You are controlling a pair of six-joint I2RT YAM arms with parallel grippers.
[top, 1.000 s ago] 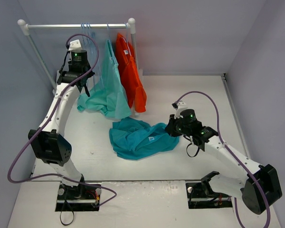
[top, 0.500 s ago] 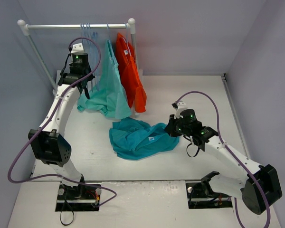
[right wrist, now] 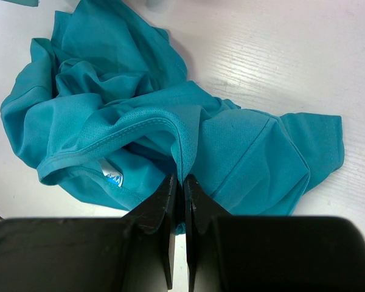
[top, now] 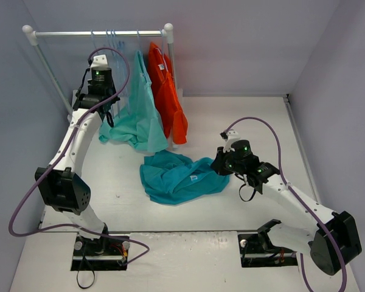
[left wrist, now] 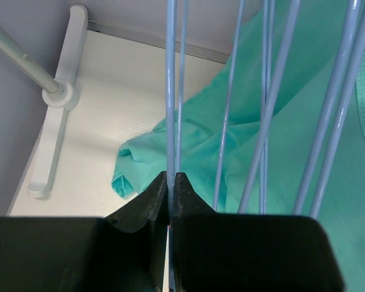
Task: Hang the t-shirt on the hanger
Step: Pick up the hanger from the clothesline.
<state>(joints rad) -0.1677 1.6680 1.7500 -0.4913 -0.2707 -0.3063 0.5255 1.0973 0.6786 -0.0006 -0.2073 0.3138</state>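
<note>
I've got left gripper (left wrist: pixel 171 185) pinched on a hanger (left wrist: pixel 170 85) rod at the rail (top: pixel 67 34), right gripper (right wrist: pixel 180 182) clamped on a t-shirt (right wrist: pixel 243 146) fold, rest crumpled on worktop (right wrist: pixel 280 42)

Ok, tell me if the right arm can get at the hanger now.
Probably not: the right gripper is shut on the t-shirt, well short of the rail, and the left gripper pinches the hanger.
</note>
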